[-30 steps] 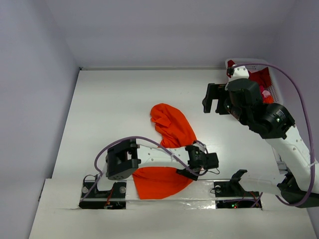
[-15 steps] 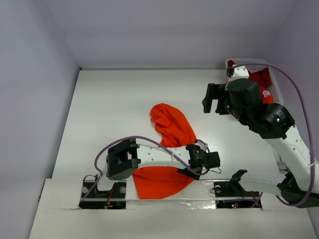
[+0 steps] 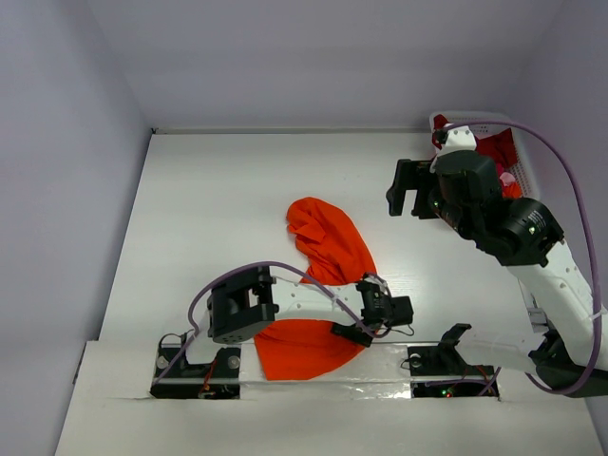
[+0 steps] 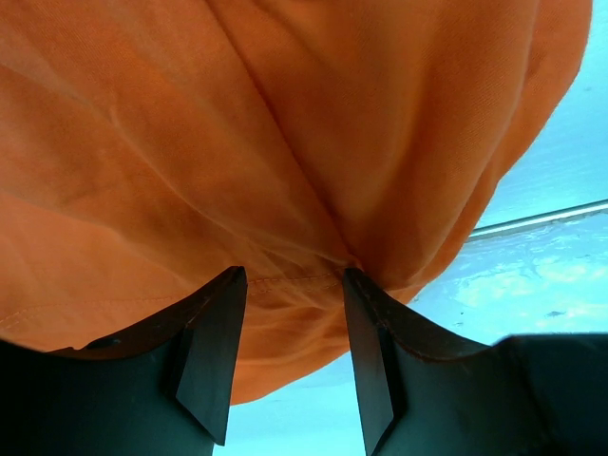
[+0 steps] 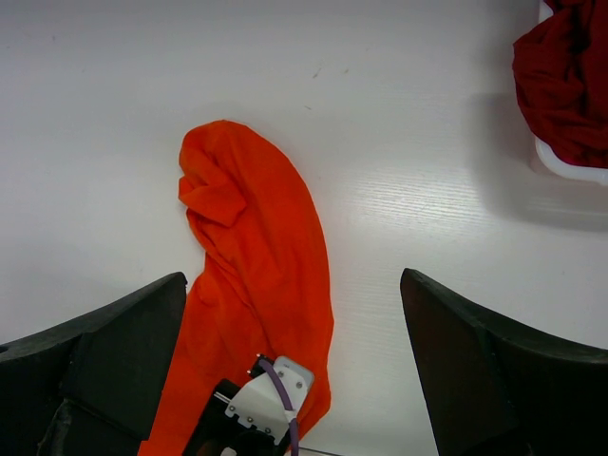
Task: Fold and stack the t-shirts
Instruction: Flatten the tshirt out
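Note:
The bright orange t-shirt point(image 3: 328, 242) lies crumpled on the white table, running from the middle down under my left arm to the near edge. My left gripper point(image 3: 369, 321) sits low at the shirt's right edge. In the left wrist view my left gripper point(image 4: 290, 285) has its jaws partly apart, and a hem of the orange t-shirt point(image 4: 285, 142) crosses between the fingertips. My right gripper point(image 3: 408, 190) hovers high and wide open, with the orange t-shirt point(image 5: 256, 256) far below it. A dark red t-shirt point(image 5: 565, 85) lies bunched in the basket.
The white lattice basket point(image 5: 568, 172) stands at the far right, partly behind my right arm. White walls enclose the table at the back and the left. The table's near edge runs just in front of the left gripper.
My left gripper has edged a little down and to the left along the shirt's right edge. The right arm has stayed still.

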`<action>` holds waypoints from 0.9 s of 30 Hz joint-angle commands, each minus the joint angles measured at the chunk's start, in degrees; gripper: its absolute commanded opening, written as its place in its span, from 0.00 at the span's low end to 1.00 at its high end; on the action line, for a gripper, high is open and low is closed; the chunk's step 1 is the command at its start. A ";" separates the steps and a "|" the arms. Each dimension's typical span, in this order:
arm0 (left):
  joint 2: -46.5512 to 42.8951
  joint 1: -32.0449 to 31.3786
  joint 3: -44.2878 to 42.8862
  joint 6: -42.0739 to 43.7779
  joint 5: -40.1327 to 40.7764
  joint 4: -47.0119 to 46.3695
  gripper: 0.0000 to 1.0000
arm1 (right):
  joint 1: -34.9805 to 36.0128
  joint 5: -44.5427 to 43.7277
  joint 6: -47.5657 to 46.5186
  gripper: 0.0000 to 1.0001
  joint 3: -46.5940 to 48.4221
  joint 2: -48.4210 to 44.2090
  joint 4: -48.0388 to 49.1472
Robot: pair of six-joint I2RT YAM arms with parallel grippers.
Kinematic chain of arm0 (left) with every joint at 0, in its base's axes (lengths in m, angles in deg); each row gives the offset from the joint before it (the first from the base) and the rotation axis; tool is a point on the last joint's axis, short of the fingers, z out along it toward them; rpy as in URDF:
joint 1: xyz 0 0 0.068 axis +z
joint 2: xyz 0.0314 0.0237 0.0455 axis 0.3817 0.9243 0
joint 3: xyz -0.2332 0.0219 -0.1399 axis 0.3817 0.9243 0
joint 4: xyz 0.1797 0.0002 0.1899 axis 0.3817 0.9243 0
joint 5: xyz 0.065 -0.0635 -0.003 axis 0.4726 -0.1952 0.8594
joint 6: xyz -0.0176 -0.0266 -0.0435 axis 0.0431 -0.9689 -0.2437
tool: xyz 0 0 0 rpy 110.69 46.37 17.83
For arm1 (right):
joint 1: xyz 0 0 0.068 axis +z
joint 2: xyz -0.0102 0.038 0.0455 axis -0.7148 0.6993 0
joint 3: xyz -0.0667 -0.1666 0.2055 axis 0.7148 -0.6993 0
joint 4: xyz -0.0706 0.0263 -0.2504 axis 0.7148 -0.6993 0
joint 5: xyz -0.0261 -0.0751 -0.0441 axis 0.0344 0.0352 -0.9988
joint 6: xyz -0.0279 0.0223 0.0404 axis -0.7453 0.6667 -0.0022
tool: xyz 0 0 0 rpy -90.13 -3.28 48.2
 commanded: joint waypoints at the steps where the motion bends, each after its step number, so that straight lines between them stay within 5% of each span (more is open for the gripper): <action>1: -0.74 0.10 0.28 -1.50 0.91 0.54 0.43 | 0.06 -0.13 -0.85 1.00 0.18 -1.08 3.12; 27: 0.75 -1.57 -3.50 4.47 -4.63 1.60 0.40 | 0.06 -0.05 -1.03 1.00 0.10 -1.08 3.56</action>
